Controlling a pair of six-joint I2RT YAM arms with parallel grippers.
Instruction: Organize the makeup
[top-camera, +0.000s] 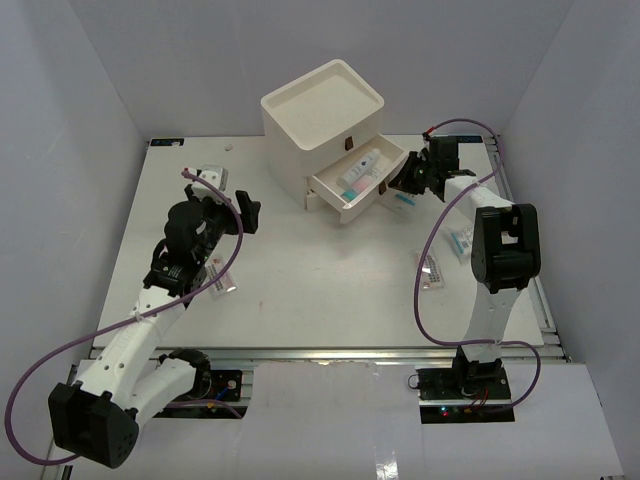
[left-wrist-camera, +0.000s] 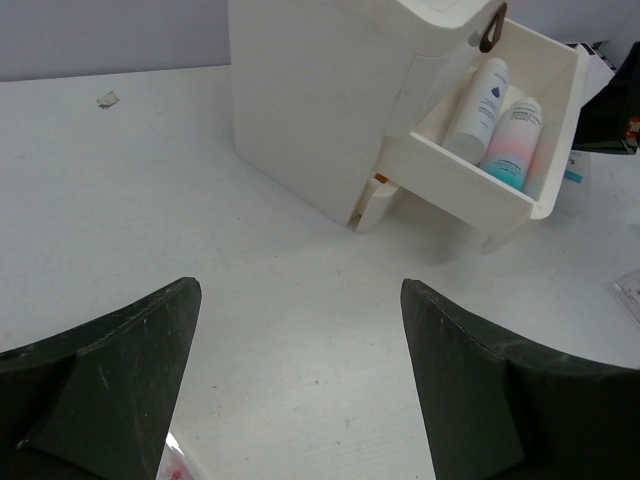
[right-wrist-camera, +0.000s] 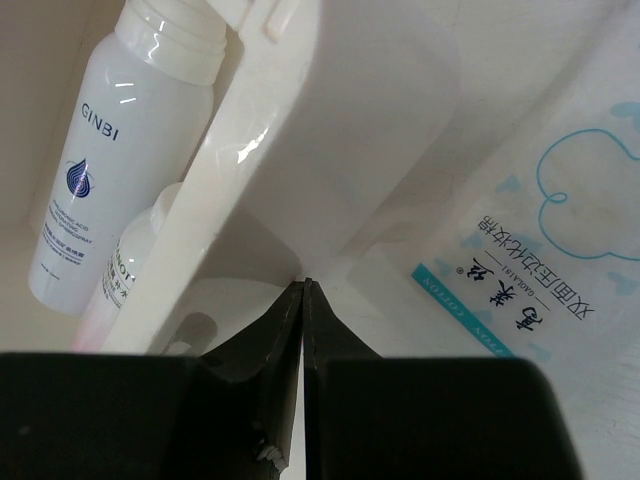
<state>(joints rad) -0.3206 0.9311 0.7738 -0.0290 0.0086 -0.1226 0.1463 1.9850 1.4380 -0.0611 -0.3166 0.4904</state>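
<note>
"White table (top-camera: 320, 300), white box (top-camera: 320, 105). What is on the left side?" asks the first child.

"The left gripper (left-wrist-camera: 298, 290) hangs over the table," says the second. "Its two fingers are spread wide and nothing is between them. A flat sachet (top-camera: 222, 284) lies on the table just beside that arm."

"And in the middle?"

"The box stands at the back. One drawer (top-camera: 350, 208) is pulled out. Two tubes lie in it, side by side: a white tube (top-camera: 361, 166) and a pink-label tube (top-camera: 370, 184) (its cap is teal)."

"And on the right?"

"The right gripper (top-camera: 408, 180) is pinched tight, with nothing in it. Its tips are right at the outside of the drawer's wall. A blue-print sachet (right-wrist-camera: 540, 260) lies flat on the table just beside the drawer. Closer to the right arm lie a second sachet (top-camera: 460, 240) and a third sachet (top-camera: 432, 268), near each other but apart."
</note>
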